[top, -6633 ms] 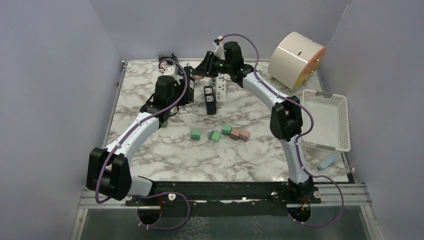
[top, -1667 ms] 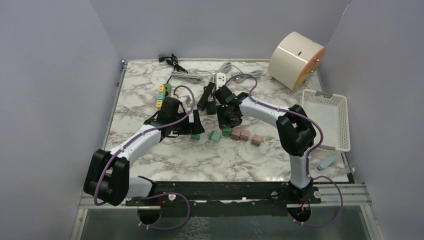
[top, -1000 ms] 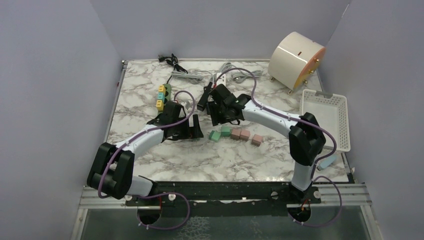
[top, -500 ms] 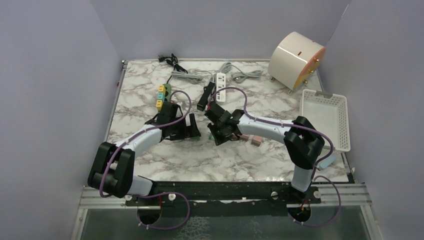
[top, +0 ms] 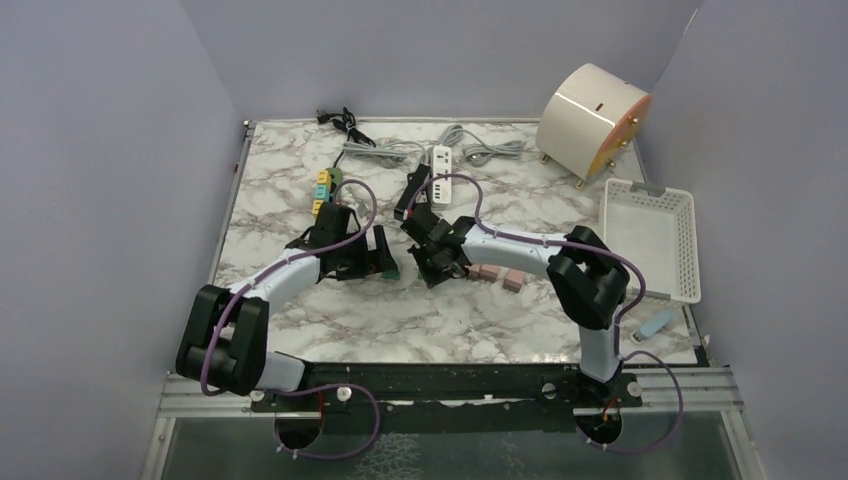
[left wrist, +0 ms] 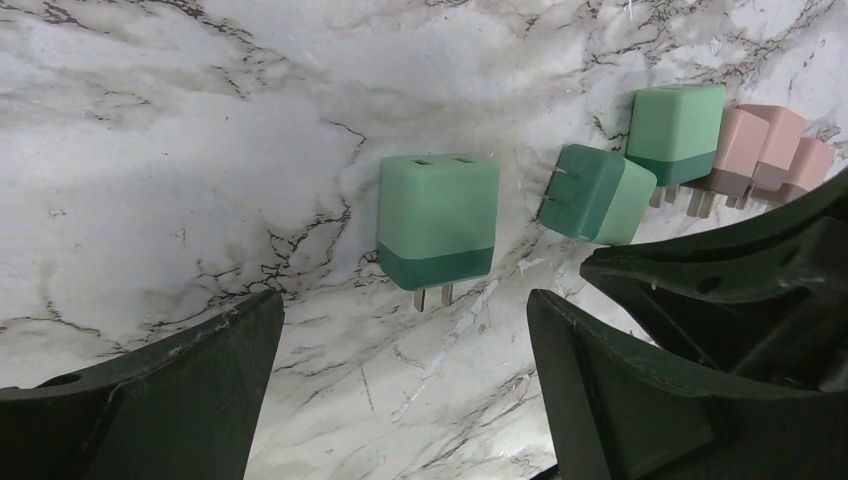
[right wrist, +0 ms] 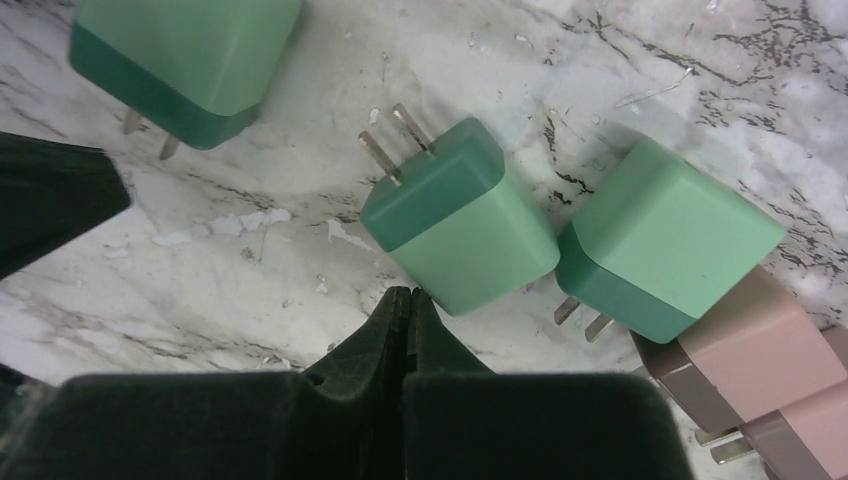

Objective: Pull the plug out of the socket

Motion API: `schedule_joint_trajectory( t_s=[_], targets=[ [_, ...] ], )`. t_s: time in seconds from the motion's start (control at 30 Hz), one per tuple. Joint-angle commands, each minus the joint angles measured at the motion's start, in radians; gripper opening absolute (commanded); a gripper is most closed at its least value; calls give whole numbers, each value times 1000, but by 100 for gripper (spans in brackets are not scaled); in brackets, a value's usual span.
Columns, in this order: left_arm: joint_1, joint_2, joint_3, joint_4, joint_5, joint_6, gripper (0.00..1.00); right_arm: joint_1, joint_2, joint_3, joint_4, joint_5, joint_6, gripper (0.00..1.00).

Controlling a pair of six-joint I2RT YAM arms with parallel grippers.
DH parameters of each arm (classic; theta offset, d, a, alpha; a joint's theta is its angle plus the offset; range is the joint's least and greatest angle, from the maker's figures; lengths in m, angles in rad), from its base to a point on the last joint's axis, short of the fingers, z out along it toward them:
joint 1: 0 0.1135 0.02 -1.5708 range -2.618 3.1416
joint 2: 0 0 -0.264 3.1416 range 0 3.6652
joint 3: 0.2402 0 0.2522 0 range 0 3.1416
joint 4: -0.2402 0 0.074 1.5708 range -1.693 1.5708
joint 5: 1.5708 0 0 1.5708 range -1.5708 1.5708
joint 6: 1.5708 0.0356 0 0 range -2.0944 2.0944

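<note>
Several cube plugs lie loose on the marble, prongs bare. In the left wrist view a green plug (left wrist: pixel 438 220) lies just ahead of my open left gripper (left wrist: pixel 405 330), with nothing between the jaws. Two more green plugs (left wrist: pixel 597 193) (left wrist: pixel 676 120) and pink ones (left wrist: pixel 760 145) lie to its right. My right gripper (right wrist: pixel 405 295) is shut on nothing, its tips beside the middle green plug (right wrist: pixel 460 215). Seen from above, both grippers (top: pixel 380 255) (top: pixel 432 262) sit low mid-table. A black socket strip (top: pixel 411 190) and a white one (top: pixel 441 160) lie behind them.
A strip with coloured sockets (top: pixel 322 188) lies at the back left, with grey cables (top: pixel 380 150) beside it. A cream cylinder (top: pixel 592 115) stands at the back right, a white basket (top: pixel 650 240) along the right edge, and a small blue object (top: pixel 655 323) near it.
My right gripper has closed its jaws empty and moved toward the near side, down to the green plugs. The left gripper has opened wider and moved down toward the near side.
</note>
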Motion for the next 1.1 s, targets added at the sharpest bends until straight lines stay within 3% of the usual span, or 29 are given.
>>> schedule_joint_trajectory(
  t_s=[0.0, 0.67, 0.93, 1.0, 1.03, 1.07],
  targets=[
    [15, -29, -7, -2, 27, 6, 94, 4, 43, 31, -14, 37, -20, 2],
    [36, -19, 6, -19, 33, 21, 92, -23, 148, 193, -88, 159, -89, 1],
    [36, 2, -14, 28, 64, -27, 76, -23, 69, 187, -97, 232, -90, 3],
    [35, 5, -15, 29, 57, -24, 75, -27, 28, 174, -63, 214, -71, 13],
    [36, 6, -13, 28, 55, -24, 75, -31, 15, 178, -57, 203, -48, 26],
    [36, 4, -13, 27, 52, -23, 75, -34, 6, 187, -58, 193, -16, 49]
  ],
)
